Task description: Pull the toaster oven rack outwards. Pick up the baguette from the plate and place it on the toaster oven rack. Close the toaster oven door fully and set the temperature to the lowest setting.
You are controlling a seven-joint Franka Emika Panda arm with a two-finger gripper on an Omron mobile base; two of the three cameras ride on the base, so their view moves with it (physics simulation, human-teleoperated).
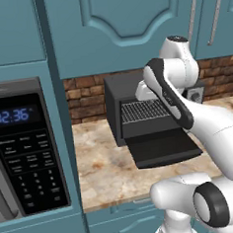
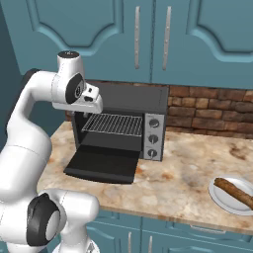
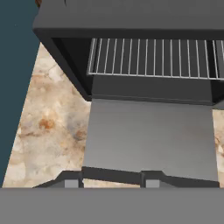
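Silver toaster oven rack (image 3: 153, 57) sits inside, toaster oven door (image 3: 148, 140) down for our reach — gripper (image 3: 111, 180) fingers apart, holding nothing; baguette (image 2: 236, 191) waits.

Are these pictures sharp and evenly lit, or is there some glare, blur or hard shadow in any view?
Left base view: even light, no glare; microwave digits slightly soft. Right base view: sharp enough; soft shadow under the toaster oven door. Hand view: the door looks flat pale grey, the counter texture is blurry, the toaster oven rack wires are clear.
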